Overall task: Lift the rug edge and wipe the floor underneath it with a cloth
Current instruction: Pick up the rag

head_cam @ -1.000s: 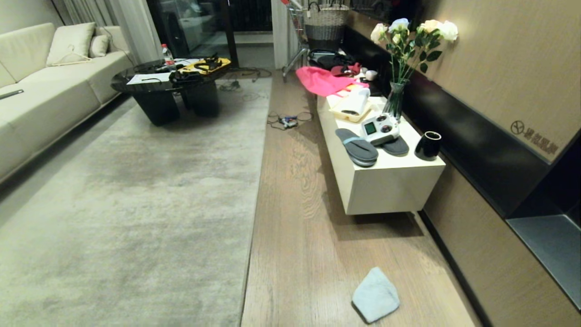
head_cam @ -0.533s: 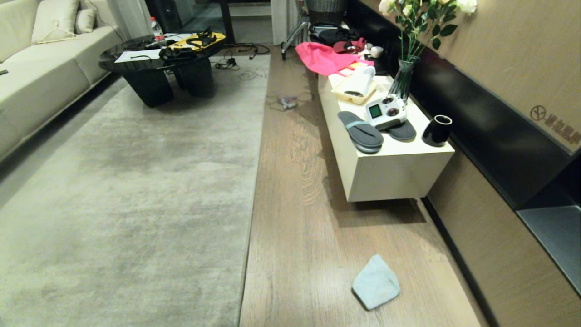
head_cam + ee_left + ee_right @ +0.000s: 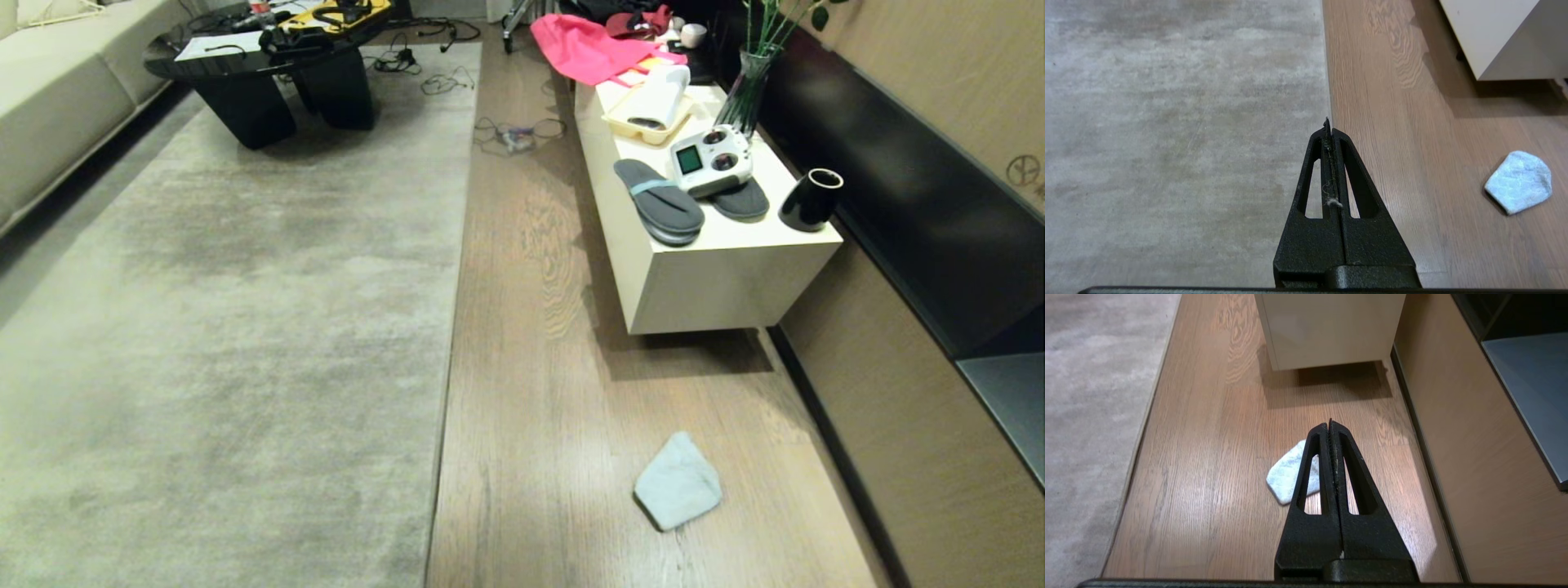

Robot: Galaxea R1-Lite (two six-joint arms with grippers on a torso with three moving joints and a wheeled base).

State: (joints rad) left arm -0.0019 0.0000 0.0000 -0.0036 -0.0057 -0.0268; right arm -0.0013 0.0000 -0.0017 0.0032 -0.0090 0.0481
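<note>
A living room with wood-plank floor (image 3: 539,392) between a large beige-grey rug (image 3: 220,327) on the robot's left and a low white cabinet (image 3: 718,278) along the right-hand wall; a black coffee table (image 3: 245,90) and a pale sofa (image 3: 49,90) stand at the far left. Over the last second the whole head view has slid: sofa cushions, flower heads and the far doorway have left the top of the picture, while the near floor fills more of it. Nothing in the room has moved; the camera has tipped downward, so the robot appears to be bending toward the floor in preparation. The rug edge (image 3: 451,327) runs as a straight line down the picture, lying flat and not yet lifted. The cloth (image 3: 678,492), pale blue-white, lies on bare planks to the right of that edge, well apart from it and nearer the wall. On the cabinet rest grey slippers (image 3: 658,202), a white controller (image 3: 710,161) and a black cup (image 3: 811,200). The left gripper (image 3: 1329,126) hangs above the rug border, fingers pressed together and empty; the right gripper (image 3: 1330,426) hangs above the cloth, likewise pinched together and empty. Neither arm appears in the head view. Judged from this, the task is at its start: cloth ungrasped, floor under the rug unwiped
</note>
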